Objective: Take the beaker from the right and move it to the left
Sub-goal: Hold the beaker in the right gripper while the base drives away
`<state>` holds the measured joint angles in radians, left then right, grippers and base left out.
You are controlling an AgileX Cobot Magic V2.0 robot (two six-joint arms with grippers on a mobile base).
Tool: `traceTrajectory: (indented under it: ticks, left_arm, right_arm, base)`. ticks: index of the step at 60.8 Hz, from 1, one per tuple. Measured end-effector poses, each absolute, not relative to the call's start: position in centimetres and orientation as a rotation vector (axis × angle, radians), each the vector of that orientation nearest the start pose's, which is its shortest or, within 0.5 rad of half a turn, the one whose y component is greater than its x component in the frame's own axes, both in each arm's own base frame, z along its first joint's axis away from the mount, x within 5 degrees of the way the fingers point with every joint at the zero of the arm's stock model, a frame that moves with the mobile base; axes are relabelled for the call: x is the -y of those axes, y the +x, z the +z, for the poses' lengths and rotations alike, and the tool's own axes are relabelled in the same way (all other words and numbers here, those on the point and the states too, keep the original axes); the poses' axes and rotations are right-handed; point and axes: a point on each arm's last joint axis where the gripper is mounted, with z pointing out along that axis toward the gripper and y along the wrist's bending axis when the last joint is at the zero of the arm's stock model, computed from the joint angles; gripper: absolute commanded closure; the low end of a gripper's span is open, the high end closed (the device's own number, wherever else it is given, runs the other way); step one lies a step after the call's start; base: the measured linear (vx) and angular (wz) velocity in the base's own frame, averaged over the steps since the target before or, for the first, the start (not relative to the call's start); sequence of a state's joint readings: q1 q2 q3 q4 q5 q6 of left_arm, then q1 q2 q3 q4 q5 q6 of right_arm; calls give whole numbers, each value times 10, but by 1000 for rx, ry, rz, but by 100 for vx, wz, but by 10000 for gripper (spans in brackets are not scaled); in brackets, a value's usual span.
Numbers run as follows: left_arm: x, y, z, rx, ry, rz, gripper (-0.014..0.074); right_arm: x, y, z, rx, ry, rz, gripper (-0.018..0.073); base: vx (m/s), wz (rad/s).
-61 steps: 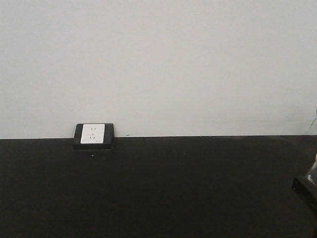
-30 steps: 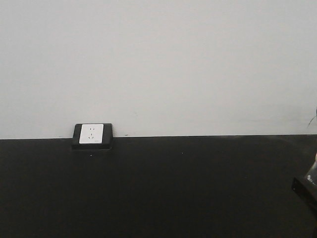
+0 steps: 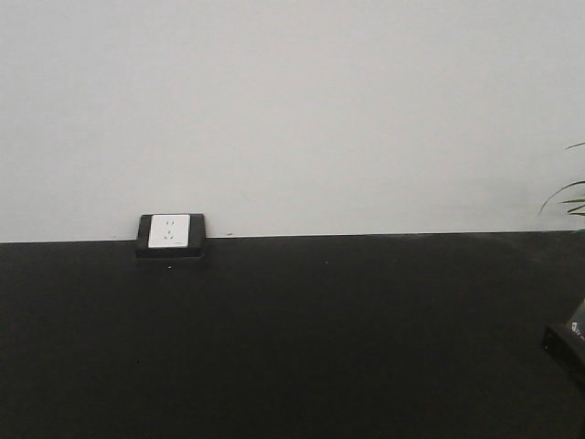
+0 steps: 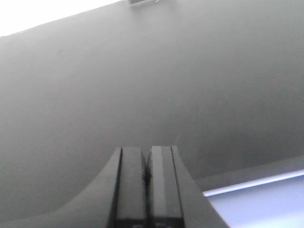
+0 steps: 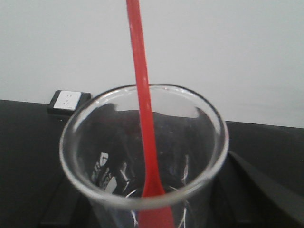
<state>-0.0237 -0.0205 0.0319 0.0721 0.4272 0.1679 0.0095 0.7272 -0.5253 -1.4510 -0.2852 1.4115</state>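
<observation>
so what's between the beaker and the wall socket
Nothing but bare black table. The right wrist view shows that stretch between the beaker and the socket.

The beaker (image 5: 190, 142) is clear, glossy glass — rod (image 5: 141, 109) smooth red plastic, tabletop (image 3: 320, 338) matt black.

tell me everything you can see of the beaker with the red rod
The beaker is clear glass, cylindrical, with a rounded rim, seen close from above in the right wrist view. A thin red rod stands in it, flat end low inside, stem leaning on the far rim. Dark shapes flank it; any contact is hidden.
</observation>
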Motion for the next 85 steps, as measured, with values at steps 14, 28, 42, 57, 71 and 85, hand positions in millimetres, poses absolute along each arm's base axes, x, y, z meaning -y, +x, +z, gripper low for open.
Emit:
traceTrajectory:
  ticks: [14,28,42,57,71,85]
  left_arm:
    - [-2,51,165,-1911,227,170,603]
    - [-2,51,165,-1911,227,170,603]
    - [-2,51,165,-1911,227,170,603]
    - [-2,51,165,-1911,227,170,603]
    - [-2,51,165,-1911,227,170,603]
    - [-2,51,165,-1911,227,170,603]
  right_arm:
    - [-27,153,326,-1632,-253,216,562]
    - [-27,153,326,-1632,-255,214,562]
    - [-27,153,326,-1632,-256,215,562]
    - [-27,153,325,-1634,-264,208,562]
    - [-27,153,325,-1635,-271,202,562]
    - [-27,153,325,-1635,-271,202,562]
  base:
    - [-24,39]
    - [-21,50]
    - [-15,58]
    - [-8,50]
    - [-1,58]
    - [4,69]
